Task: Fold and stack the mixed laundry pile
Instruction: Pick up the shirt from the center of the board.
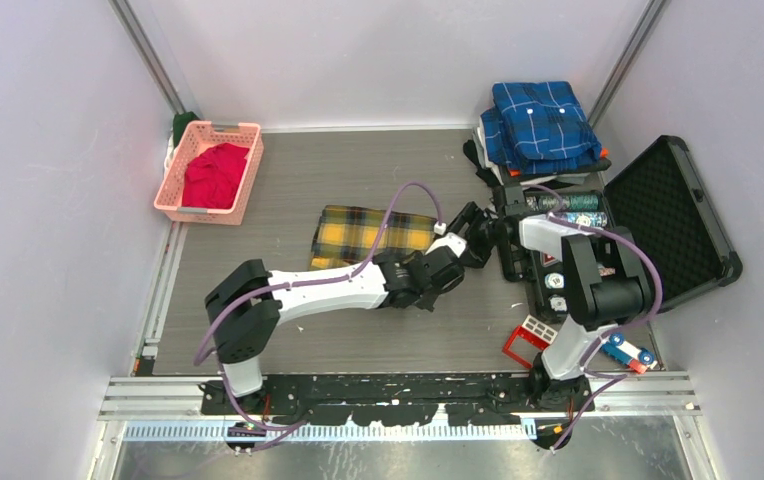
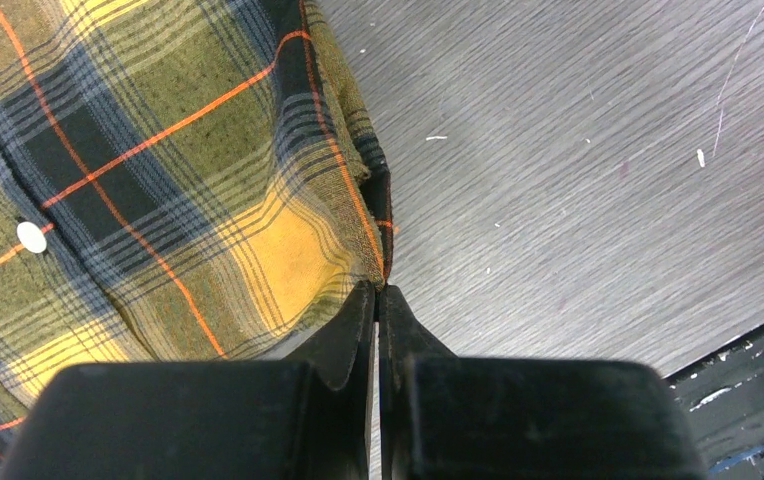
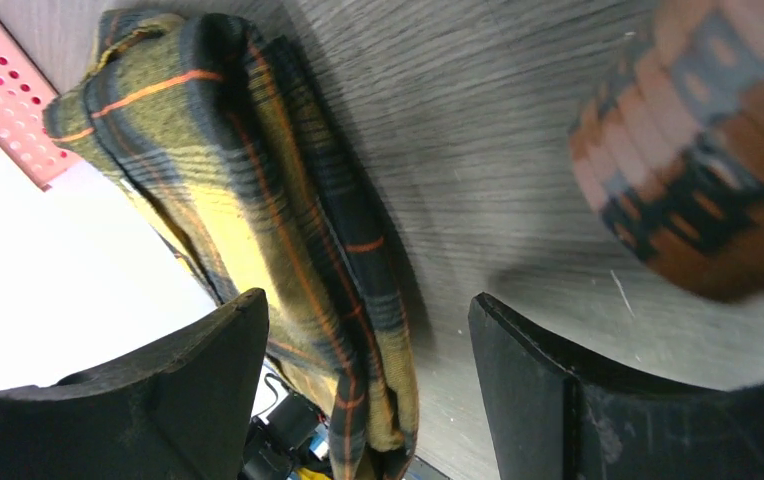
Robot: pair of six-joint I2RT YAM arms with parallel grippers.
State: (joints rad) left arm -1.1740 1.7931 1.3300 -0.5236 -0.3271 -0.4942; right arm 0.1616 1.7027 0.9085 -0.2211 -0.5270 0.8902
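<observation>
**Top external view.** The folded yellow-and-black plaid shirt (image 1: pixel 368 233) lies flat near the middle of the grey table (image 1: pixel 288 200). The red T-shirt (image 1: pixel 215 172) sits bundled inside the pink lattice basket (image 1: pixel 196 212) at the far left. A folded blue plaid shirt (image 1: pixel 543 122) tops a stack at the far right, beside an open black case (image 1: pixel 673 215). The left gripper (image 1: pixel 441 255) reaches the plaid shirt's near right corner. The right gripper (image 1: pixel 470 222) is just beside that shirt's right edge. Jaw positions are too small to read here.

**Left wrist view.** The left gripper (image 2: pixel 378 295) has its jaws pressed together, pinching the hem at the corner of the yellow-and-black plaid shirt (image 2: pixel 158 170). A white button (image 2: pixel 31 237) shows on the cloth at left. Bare table (image 2: pixel 578 180) fills the right side.

**Right wrist view.** The right gripper (image 3: pixel 368 305) has its jaws spread wide and grips nothing. The yellow-and-black plaid shirt (image 3: pixel 258 180) appears edge-on as stacked folds, lined up between the two fingers. A strip of the pink lattice basket (image 3: pixel 8 80) shows at upper left. A blurred orange-brown object (image 3: pixel 708 150) at upper right cannot be identified.
</observation>
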